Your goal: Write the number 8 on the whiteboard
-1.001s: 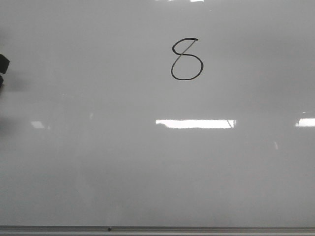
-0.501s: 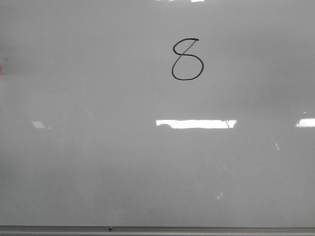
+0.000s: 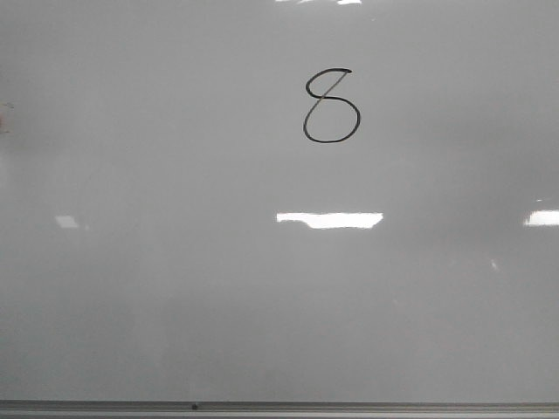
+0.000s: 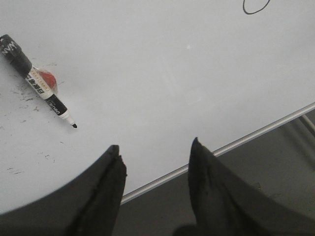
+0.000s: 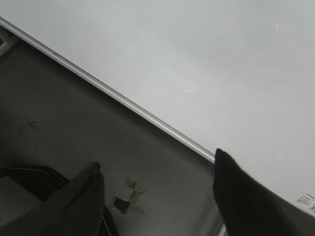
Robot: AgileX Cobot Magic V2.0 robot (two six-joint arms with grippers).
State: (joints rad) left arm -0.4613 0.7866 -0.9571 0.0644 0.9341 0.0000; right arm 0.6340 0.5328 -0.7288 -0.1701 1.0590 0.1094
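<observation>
A thin black number 8 [image 3: 332,106] is drawn on the glossy pale whiteboard [image 3: 262,305], above the middle of the front view; part of its lower loop [image 4: 256,7] shows in the left wrist view. An uncapped black-and-white marker [image 4: 38,83] lies flat on the board with its tip bare. My left gripper [image 4: 155,147] stands open and empty over the board's frame edge, well apart from the marker. My right gripper [image 5: 157,160] is open and empty over the dark table beside the board's edge. Neither gripper shows in the front view.
The board's thin grey metal frame [image 3: 279,407] runs along the near edge, also as frame [image 4: 256,132] and frame [image 5: 118,98]. Dark table surface [image 5: 59,113] lies beyond it with a scrap of tape [image 5: 130,196]. Small black marks [image 4: 22,103] smudge the board near the marker.
A dark object at the front view's left edge one second ago has left the view. The 8 is unchanged; one bright reflection looks shorter.
</observation>
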